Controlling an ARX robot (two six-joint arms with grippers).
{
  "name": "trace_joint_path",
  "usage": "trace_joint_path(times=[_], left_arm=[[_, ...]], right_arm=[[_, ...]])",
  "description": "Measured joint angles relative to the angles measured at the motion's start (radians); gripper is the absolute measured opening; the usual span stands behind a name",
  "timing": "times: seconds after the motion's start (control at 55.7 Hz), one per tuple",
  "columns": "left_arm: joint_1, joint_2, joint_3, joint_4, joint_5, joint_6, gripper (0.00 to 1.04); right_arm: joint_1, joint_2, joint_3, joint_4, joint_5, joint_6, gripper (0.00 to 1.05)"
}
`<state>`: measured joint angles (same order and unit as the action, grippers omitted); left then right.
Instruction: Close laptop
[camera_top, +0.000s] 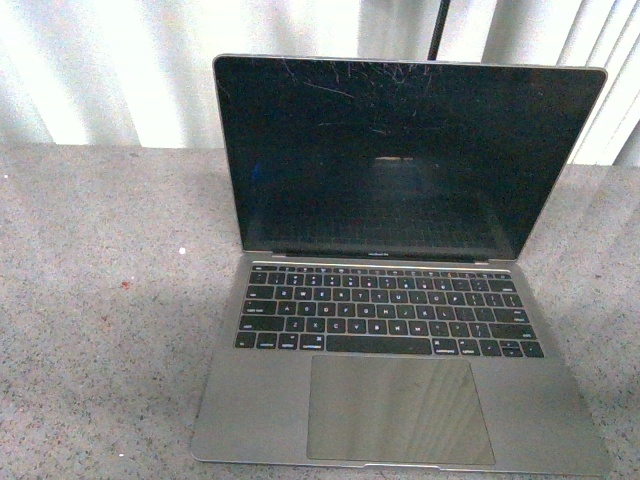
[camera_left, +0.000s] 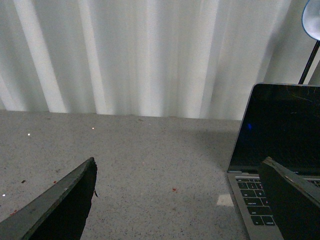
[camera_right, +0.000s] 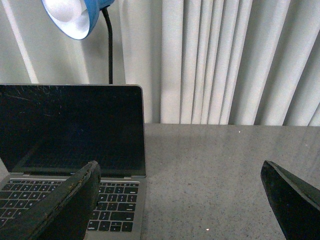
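Observation:
The grey-silver laptop stands open on the speckled grey table, its scratched black screen upright and dark, black keys and big trackpad facing me. Neither arm shows in the front view. In the left wrist view my left gripper is open and empty over bare table, with the laptop beside it; one finger overlaps the keyboard corner. In the right wrist view my right gripper is open and empty, with the laptop on one side and one finger in front of its keys.
The table runs to a wall of white vertical blinds. A blue desk lamp on a black stem stands behind the laptop's lid.

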<state>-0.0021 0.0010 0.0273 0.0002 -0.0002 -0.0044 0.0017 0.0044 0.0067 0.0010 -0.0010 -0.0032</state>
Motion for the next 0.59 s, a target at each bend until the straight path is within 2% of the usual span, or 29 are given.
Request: trace_joint_path(times=[0.593], left_arm=[[0.0,0.0,0.0,0.0,0.0,0.0,0.98]], right_arm=[[0.0,0.0,0.0,0.0,0.0,0.0,0.97]])
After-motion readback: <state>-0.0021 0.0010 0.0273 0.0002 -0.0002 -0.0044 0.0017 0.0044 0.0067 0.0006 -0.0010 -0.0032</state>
